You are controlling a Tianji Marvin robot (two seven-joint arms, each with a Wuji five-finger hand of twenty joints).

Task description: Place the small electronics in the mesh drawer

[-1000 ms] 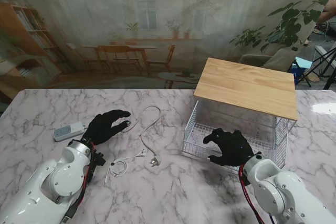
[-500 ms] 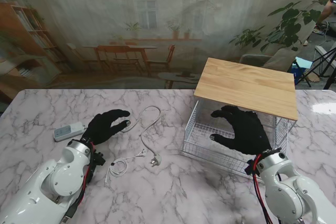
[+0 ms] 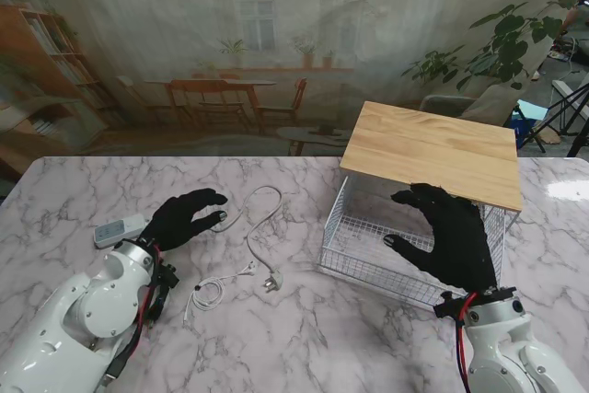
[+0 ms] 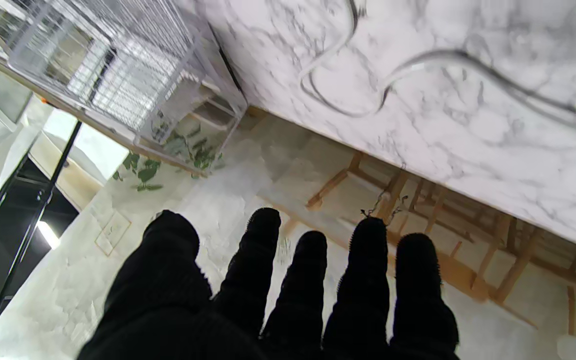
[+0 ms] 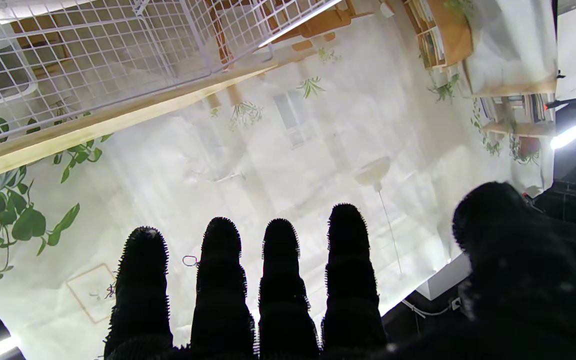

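The white mesh drawer point(image 3: 363, 244) stands pulled out from under its wooden top point(image 3: 431, 152) on the right; its mesh point(image 5: 93, 65) shows in the right wrist view. My right hand point(image 3: 451, 236), black-gloved and open, hovers over the drawer's right part and holds nothing. My left hand point(image 3: 184, 218) is open above the table, fingers spread. A small white device point(image 3: 120, 229) lies just left of it. A long white cable point(image 3: 262, 227) with a plug lies right of it, and a coiled white earphone cable point(image 3: 210, 292) lies nearer to me. The cable point(image 4: 418, 65) appears in the left wrist view.
The marble table point(image 3: 304, 338) carries everything. The drawer unit's wooden top overhangs the back of the drawer. A tripod leg point(image 3: 582, 140) and plants stand beyond the table's right edge.
My right hand rose from the drawer's front rim mostly straight up, over the drawer. My left hand stayed in place.
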